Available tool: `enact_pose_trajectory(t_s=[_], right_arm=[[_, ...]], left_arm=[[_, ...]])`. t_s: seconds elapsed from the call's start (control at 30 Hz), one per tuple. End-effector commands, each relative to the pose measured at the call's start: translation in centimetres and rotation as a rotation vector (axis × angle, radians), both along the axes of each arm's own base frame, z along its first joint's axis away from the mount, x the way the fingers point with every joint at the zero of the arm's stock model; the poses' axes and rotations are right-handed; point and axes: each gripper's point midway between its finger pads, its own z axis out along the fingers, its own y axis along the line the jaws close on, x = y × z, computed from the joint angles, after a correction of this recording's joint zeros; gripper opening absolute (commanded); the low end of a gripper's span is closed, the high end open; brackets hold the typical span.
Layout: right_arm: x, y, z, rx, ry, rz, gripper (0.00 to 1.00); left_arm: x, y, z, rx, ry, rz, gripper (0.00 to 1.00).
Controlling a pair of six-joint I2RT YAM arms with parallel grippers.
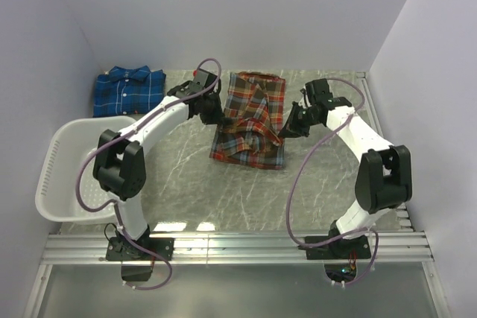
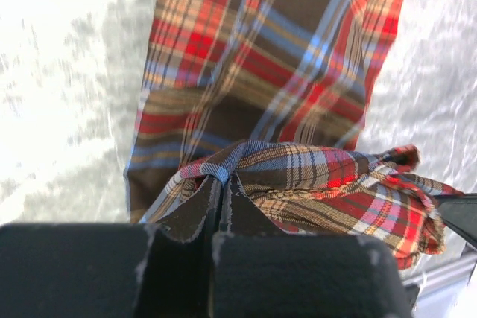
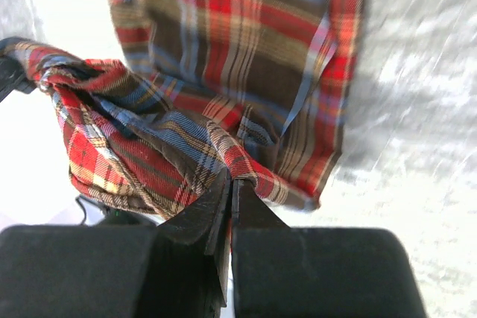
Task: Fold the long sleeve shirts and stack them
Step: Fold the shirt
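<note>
The red-orange plaid shirt (image 1: 250,121) lies on the table's middle, partly folded, with a band of its cloth lifted across it. My left gripper (image 1: 216,115) is shut on the shirt's left edge, the cloth pinched at its tips (image 2: 222,179). My right gripper (image 1: 287,128) is shut on the right edge, and the fabric (image 3: 186,109) bunches at its tips (image 3: 232,178). The lifted cloth (image 2: 328,184) stretches between the two grippers above the flat body of the shirt. The blue plaid shirt (image 1: 128,91) lies folded at the back left, away from both grippers.
A white slotted basket (image 1: 71,173) stands at the left, beside the left arm. Walls close in on the left, back and right. A metal rail (image 1: 238,245) runs along the near edge at the arm bases.
</note>
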Motion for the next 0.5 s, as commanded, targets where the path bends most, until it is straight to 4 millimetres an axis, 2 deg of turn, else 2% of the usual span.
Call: enact_pose_trajectory(t_s=[0.0, 0.07, 0.1, 0.17, 0.2, 0.47], right_arm=[[3.5, -0.5, 1.1, -0.007, -0.089, -0.025, 0.00], [4.5, -0.5, 0.4, -0.009, -0.080, -0.037, 0.00], [5.0, -0.5, -0.3, -0.012, -0.068, -0.043, 0.00], [5.9, -0.5, -0.5, -0.015, -0.076, -0.056, 0.00], [6.2, -0.5, -1.3, -0.019, -0.061, -0.059, 0.00], [9.6, -0.2, -2.7, -0.025, -0.084, -0.082, 0.00]], left_arm=[[3.2, -0.1, 1.3, 0.004, -0.080, 0.017, 0.02], [4.3, -0.5, 1.4, -0.006, -0.098, 0.018, 0.04], [4.7, -0.5, 0.3, 0.005, -0.082, 0.018, 0.04], [5.6, -0.9, 0.2, 0.001, -0.095, 0.019, 0.04], [5.9, -1.0, -0.8, 0.007, -0.081, 0.019, 0.04], [9.1, -0.6, -2.1, 0.019, -0.122, 0.060, 0.05]])
